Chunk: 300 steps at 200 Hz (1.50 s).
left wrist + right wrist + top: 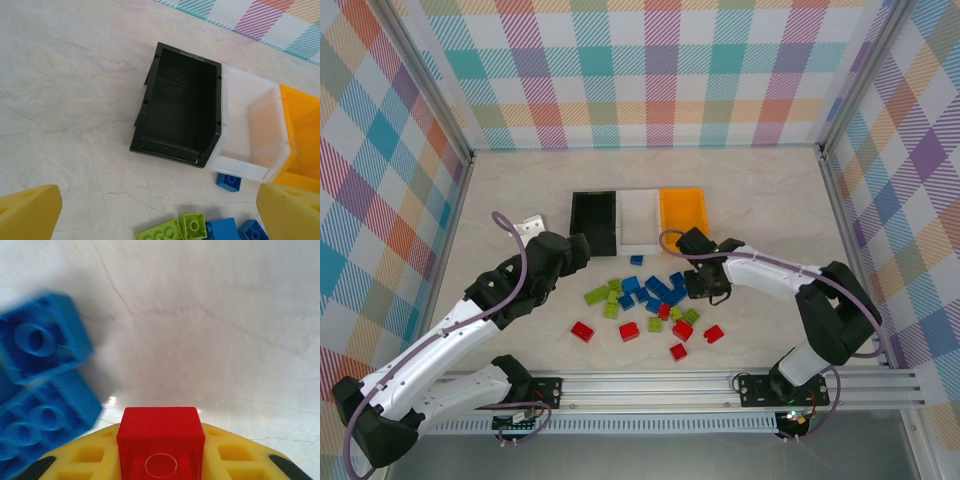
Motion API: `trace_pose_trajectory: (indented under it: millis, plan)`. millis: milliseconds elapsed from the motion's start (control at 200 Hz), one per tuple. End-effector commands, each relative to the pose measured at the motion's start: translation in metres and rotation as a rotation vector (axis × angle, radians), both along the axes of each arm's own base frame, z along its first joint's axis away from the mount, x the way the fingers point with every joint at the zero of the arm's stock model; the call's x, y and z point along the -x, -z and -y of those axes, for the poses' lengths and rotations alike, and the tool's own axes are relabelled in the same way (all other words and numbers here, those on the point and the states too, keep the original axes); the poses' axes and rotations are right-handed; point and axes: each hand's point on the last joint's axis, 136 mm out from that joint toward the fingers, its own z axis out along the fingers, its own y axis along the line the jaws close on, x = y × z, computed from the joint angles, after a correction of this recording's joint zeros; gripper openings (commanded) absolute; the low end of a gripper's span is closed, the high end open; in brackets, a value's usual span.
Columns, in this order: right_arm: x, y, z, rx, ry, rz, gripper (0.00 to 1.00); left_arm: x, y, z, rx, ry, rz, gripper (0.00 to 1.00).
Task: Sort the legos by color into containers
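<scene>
The black bin (592, 222), white bin (638, 218) and orange-yellow bin (682, 212) stand side by side at mid-table. In front of them lie loose legos: blue (655, 290), lime green (605, 297) and red (630, 331). My right gripper (702, 284) is low at the pile's right edge, shut on a red brick (161, 440), with two blue bricks (40, 340) to its left. My left gripper (582, 248) hovers open before the black bin (180, 112), its yellow fingers (30, 212) wide apart over bare table. Green bricks (193, 226) and a lone blue brick (229, 181) lie below it.
A small white object (532, 226) lies left of the black bin. Checked walls enclose the table on three sides, and a metal rail (720, 385) runs along the near edge. Bare tabletop stretches behind the bins and to both sides.
</scene>
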Motion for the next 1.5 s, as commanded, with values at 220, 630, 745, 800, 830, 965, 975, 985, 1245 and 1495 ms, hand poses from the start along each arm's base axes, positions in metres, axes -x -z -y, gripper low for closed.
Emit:
trace_pose_trajectory:
  millis: [220,630,745,800,830,965,975,985,1245,1495]
  plan:
    - [-0.132,-0.087,-0.028,-0.104,0.063,0.251,0.29,0.008,0.013,-0.012,-0.018,-0.055,-0.077,1.0]
    - [-0.194,-0.056,-0.03,-0.09,0.145,0.197,0.5,0.013,0.025,-0.009,-0.011,-0.034,-0.128,1.0]
    - [-0.187,-0.075,-0.029,-0.12,0.141,0.22,0.66,0.013,0.023,-0.008,-0.007,-0.028,-0.124,1.0]
    - [-0.175,-0.082,-0.026,-0.136,0.142,0.215,0.68,0.012,0.022,-0.008,-0.005,-0.024,-0.123,1.0]
    - [-0.165,-0.085,-0.025,-0.142,0.143,0.209,0.69,0.012,0.022,-0.007,-0.003,-0.023,-0.121,1.0]
    - [-0.095,-0.071,-0.009,-0.14,0.156,0.101,0.71,0.012,0.02,-0.007,0.0,-0.022,-0.114,1.0]
    - [-0.088,-0.067,-0.007,-0.136,0.158,0.087,0.71,0.011,0.02,-0.008,-0.001,-0.024,-0.114,1.0]
    - [-0.082,-0.065,-0.005,-0.136,0.16,0.078,0.71,0.011,0.021,-0.008,-0.002,-0.024,-0.115,1.0]
    - [0.053,-0.026,0.043,-0.096,0.224,-0.147,0.71,0.008,0.027,-0.007,0.012,-0.029,-0.108,1.0]
    - [0.11,-0.007,0.052,0.004,0.168,-0.297,0.72,0.008,0.035,-0.01,0.013,-0.039,-0.13,1.0]
